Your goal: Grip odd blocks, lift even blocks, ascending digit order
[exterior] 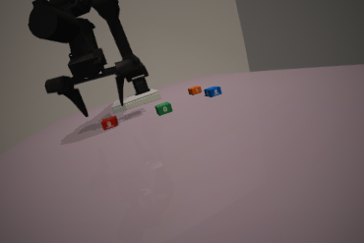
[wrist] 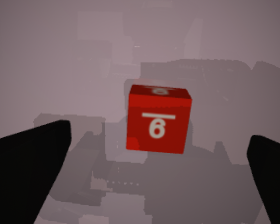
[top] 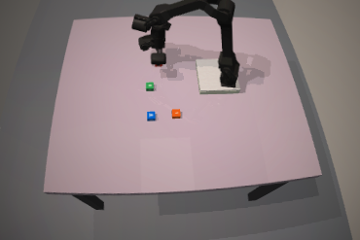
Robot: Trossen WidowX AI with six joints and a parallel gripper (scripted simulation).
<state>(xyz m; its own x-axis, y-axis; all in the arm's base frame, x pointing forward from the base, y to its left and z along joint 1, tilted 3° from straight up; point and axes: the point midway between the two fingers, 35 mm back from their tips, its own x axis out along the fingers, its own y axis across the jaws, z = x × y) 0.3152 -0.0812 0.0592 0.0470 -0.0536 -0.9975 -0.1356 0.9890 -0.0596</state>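
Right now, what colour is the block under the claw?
Red, with a pale digit; the wrist view shows it best.
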